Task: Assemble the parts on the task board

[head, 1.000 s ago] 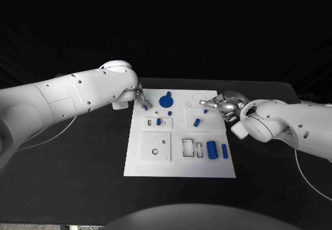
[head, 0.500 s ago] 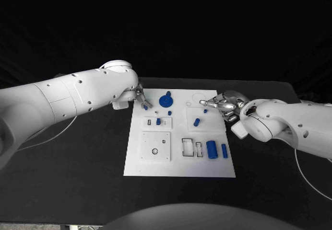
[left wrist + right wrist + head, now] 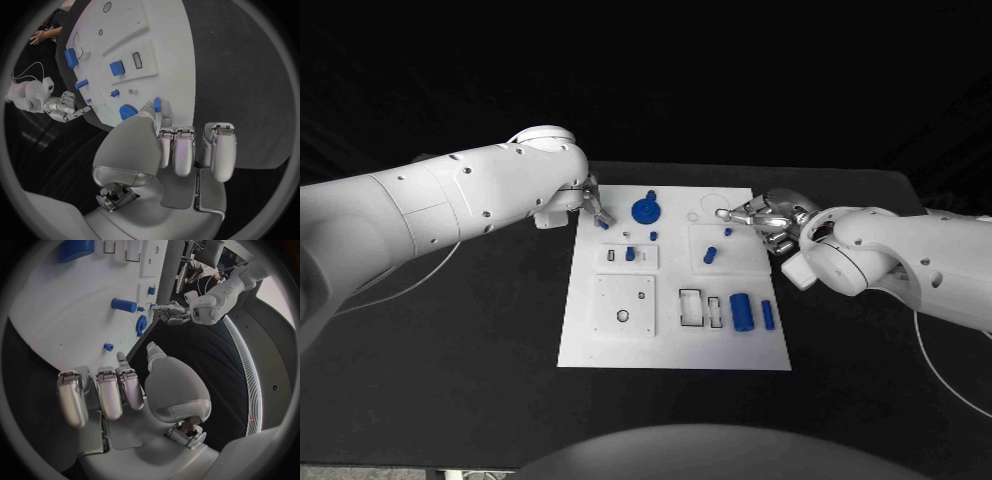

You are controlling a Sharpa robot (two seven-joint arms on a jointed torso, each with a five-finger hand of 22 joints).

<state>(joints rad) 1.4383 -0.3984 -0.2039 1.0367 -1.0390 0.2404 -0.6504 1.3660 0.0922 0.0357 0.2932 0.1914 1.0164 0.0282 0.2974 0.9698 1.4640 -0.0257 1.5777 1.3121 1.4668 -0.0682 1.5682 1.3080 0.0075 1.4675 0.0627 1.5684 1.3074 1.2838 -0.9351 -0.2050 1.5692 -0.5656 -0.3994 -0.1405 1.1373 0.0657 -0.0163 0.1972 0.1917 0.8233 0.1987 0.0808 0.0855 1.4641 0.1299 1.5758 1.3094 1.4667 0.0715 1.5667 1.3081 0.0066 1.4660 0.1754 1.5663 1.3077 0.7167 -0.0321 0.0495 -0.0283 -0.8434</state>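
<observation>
Board [image 3: 668,340] lies lengthwise on the black surface [image 3: 473,330], far end between the two hands. Left hand [image 3: 593,207] sits at the board's far left corner. Its thumb and a fingertip pinch a small blue peg [image 3: 157,104], while the other fingers [image 3: 184,152] stay curled side by side, off the peg. The peg's long axis runs roughly along the fingers and points at the board. The blue gear [image 3: 646,211] stands just beside the peg, toward the board's middle. Which hole the peg is meant for I cannot tell; the wrist view shows small holes near it but not clearly enough to judge.

Right hand [image 3: 764,218] hovers at the board's far right edge. Its fingers are partly curled with nothing between them. A small blue knob [image 3: 109,347] lies on the board just off its fingertips, and a blue cylinder [image 3: 124,304] lies farther in.

Judgement: the left hand is the nearer one to the gear end of the board, so the coming move is its to make, a short lift up.

Other parts: blue block [image 3: 741,312] and slim blue bar [image 3: 767,313] rest side by side near the right edge, toward the near end.

Against the earlier pictures nothing has shifted; both hands and all parts keep their places.
</observation>
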